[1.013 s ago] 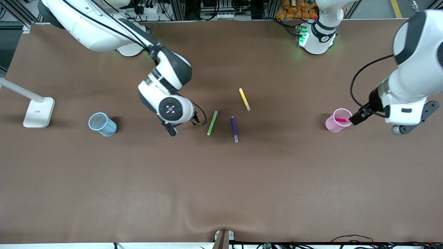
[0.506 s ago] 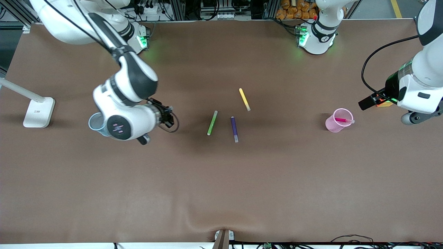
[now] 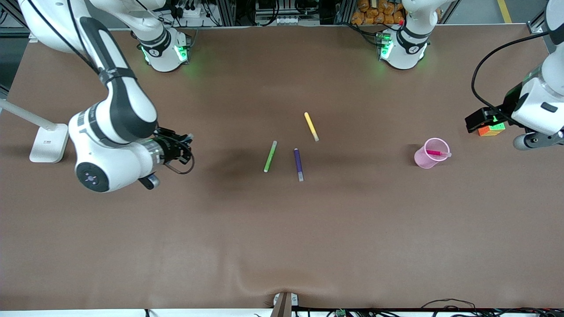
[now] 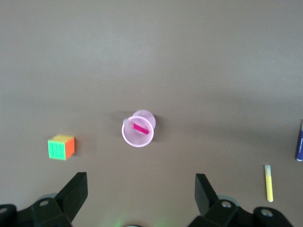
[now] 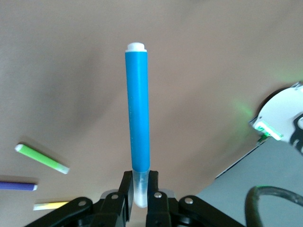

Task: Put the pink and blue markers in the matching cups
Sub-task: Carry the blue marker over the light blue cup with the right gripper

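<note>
Right gripper clenched on the pale end of the blue marker, held lengthwise out from the fingers, likely so it can drop tip-first into a cup. It hangs over the right arm's end of the tabletop; the blue cup isn't visible, probably hidden under that arm. Pink marker already leans inside the pink cup. Left gripper released, empty, raised over the cube near the pink cup, still rising.

blue cup hidden under right arm
</note>
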Robot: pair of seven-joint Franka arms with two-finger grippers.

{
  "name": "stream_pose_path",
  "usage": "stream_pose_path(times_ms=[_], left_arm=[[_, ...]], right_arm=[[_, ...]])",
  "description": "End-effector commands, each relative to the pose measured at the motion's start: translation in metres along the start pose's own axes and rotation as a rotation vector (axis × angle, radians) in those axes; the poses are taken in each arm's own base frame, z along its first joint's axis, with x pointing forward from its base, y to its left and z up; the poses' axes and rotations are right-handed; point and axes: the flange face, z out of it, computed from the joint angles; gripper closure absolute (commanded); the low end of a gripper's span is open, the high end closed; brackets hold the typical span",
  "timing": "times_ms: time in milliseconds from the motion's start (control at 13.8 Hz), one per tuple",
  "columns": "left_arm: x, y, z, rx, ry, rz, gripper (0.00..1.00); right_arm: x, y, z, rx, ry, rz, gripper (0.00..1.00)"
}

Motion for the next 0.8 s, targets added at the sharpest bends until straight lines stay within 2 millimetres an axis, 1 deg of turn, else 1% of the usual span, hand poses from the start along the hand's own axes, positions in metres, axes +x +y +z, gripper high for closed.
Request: stream_pose_path(times_ms=[0,72,145,217,362,506,579,723], left_arm=[[-0.011,-0.006,-0.015,-0.008,0.037,0.06,0.0],[-0.014,-0.015,-0.018,-0.02,0.037,0.049,0.0],[-0.021,-0.019,-0.016,-0.042,0.026,0.046,0.0],[-0.028,-0.028,-0.016,-0.056,0.019,0.03,0.0],[-0.046,-0.028,-0.015,-0.064,0.007,0.033,0.0],[-0.067,-0.021,-0.019,-0.06,0.013,0.05,0.0],[-0.076,-0.021,-0.026,-0.061,0.025,0.04,0.0],[-0.075,-0.028,-0.027,-0.062,0.025,0.035,0.0]], right_arm=[[0.027,0.036,-0.018,0.049,-0.096,-0.044,1.0],[0.043,0.048,-0.022,0.077,-0.141,-0.056,1.0],[0.055,0.059,-0.025,0.09,-0.165,-0.077,1.0],[0.064,0.068,-0.026,0.089,-0.173,-0.087,1.0],[0.081,0.082,-0.025,0.09,-0.186,-0.109,1.0],[0.091,0.091,-0.024,0.09,-0.194,-0.126,1.0],[0.097,0.095,-0.023,0.09,-0.199,-0.125,1.0],[0.111,0.109,-0.023,0.098,-0.206,-0.148,1.0]])
